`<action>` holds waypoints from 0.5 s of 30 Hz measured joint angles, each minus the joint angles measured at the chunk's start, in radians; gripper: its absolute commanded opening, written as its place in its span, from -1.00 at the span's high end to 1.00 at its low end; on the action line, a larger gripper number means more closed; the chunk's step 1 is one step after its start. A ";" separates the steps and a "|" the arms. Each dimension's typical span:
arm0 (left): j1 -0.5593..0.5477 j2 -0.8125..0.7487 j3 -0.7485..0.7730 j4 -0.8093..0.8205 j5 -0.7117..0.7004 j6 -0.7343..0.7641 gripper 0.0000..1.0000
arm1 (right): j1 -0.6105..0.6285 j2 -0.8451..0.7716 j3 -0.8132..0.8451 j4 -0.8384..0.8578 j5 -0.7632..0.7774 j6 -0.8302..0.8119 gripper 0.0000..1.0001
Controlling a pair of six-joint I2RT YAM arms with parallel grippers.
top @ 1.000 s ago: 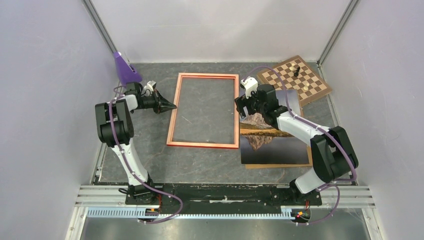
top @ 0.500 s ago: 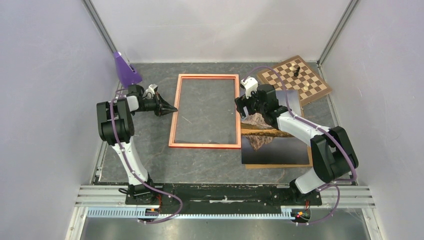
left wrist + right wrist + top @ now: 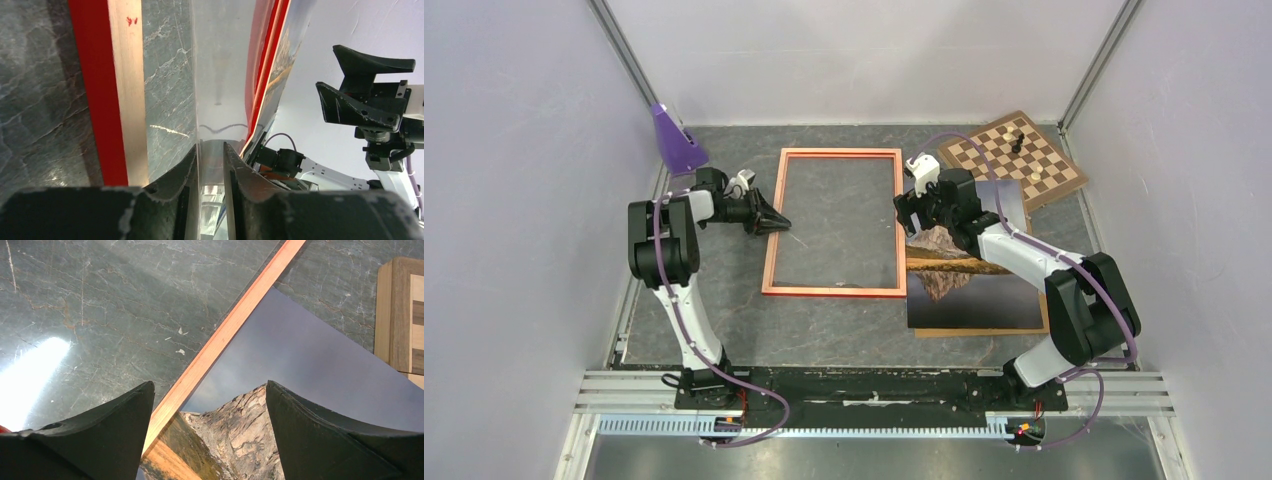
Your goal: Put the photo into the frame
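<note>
Parting a little, the left gripper (image 3: 210, 150) now shows a narrow slit between its fingers where a second ago they were pressed together. It has also crept sideways until its tips sit at the left rail of the frame (image 3: 95, 90). Only a pale glare shows in the slit, so I judge that it holds nothing. Just beside one finger run the rail's red edge and pale inner lip, and beyond the tips lies the frame's opening. Loosening right at the rail looks like preparation to nip or steady that side, a setting-up step rather than the loading itself.

The right gripper (image 3: 210, 410) has not moved. Its fingers are spread wide, empty and hovering. Directly beneath and between them lies the upper corner of the photo (image 3: 300, 340), face up, and the frame's right rail passes under the finger on the frame's side.

The frame has no picture in it. The grey table (image 3: 724, 330) shows through its opening, perhaps under a clear pane, going by the sheen in the left wrist view. The photo lies flat and wholly outside, just beside the right rail, on a brown backing board (image 3: 974, 331) whose edge peeps out along the near side. Farther off, past the right fingers, a chessboard (image 3: 1046, 172) carries a few pieces (image 3: 1017, 140). Getting the photo across remains to be done.
</note>
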 measured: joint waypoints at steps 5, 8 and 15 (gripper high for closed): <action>-0.006 0.011 0.001 0.000 0.000 0.002 0.40 | 0.000 0.000 0.000 0.001 0.000 0.000 -0.70; -0.012 0.023 0.001 0.006 0.000 0.002 0.43 | 0.000 0.000 0.000 0.002 0.000 0.000 -0.70; -0.044 0.053 0.001 0.068 0.013 -0.017 0.95 | 0.000 -0.012 -0.016 0.013 0.005 -0.002 -0.70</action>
